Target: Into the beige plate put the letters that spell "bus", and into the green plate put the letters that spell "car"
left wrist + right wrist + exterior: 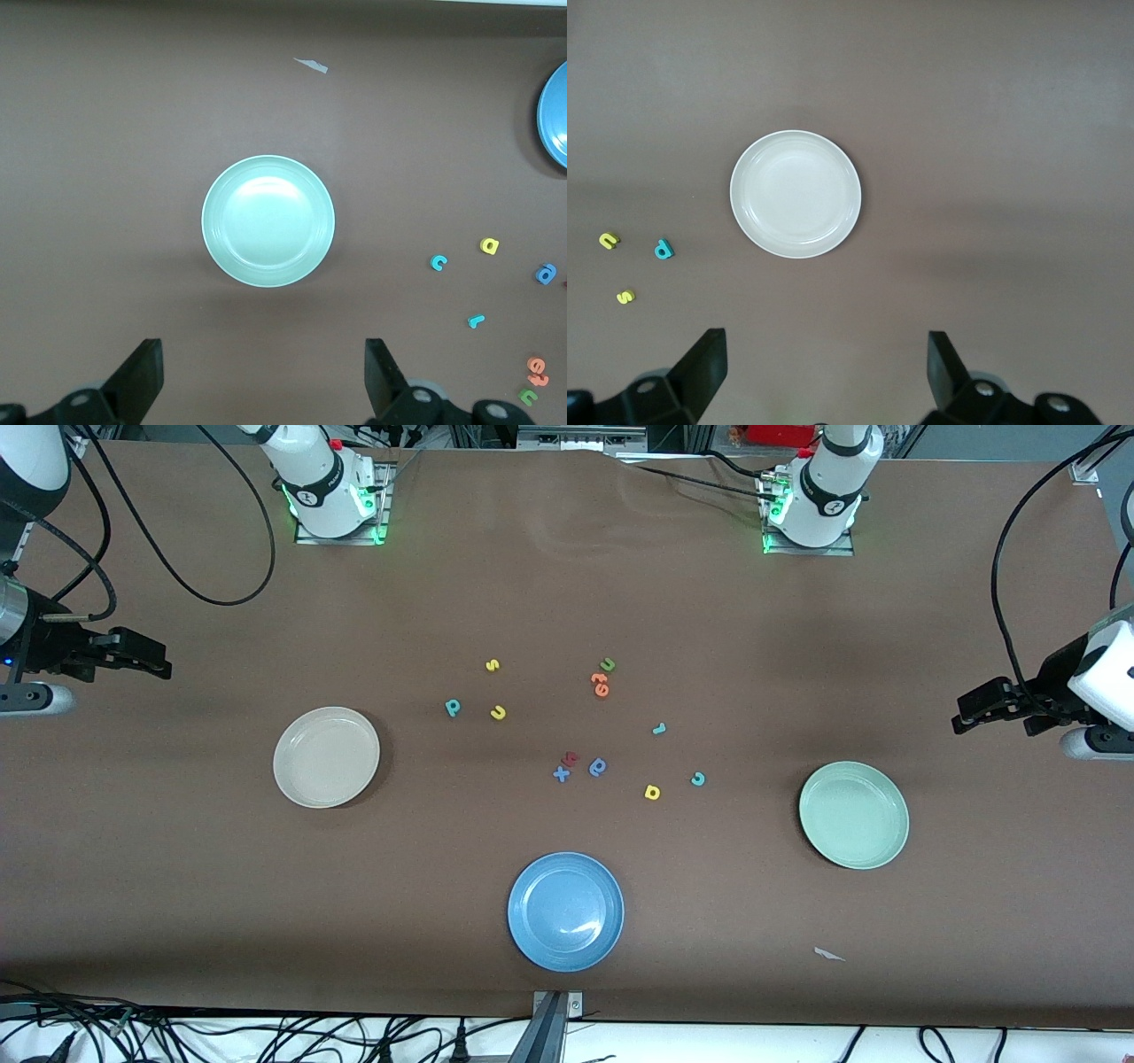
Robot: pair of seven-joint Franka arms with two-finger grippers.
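The beige plate [326, 757] [796, 195] lies empty toward the right arm's end. Beside it on the table lie the teal b [453, 708] [663, 250], yellow u [498, 712] [609, 239] and yellow s [493, 664] [625, 297]. The green plate [854, 815] [268, 221] lies empty toward the left arm's end, with the teal c [698, 779] [438, 262], yellow a [652, 792] [489, 245] and teal r [658, 729] [477, 320] beside it. My right gripper [162, 666] [824, 376] and left gripper [961, 722] [263, 381] hang open and empty over bare table at their own ends.
A blue plate [565, 911] lies empty nearest the front camera. Mid-table lie a green u [608, 664], orange letters [600, 684], a blue round letter [599, 767], a blue x [561, 774] and a red letter [571, 758]. A white scrap [829, 954] lies near the green plate.
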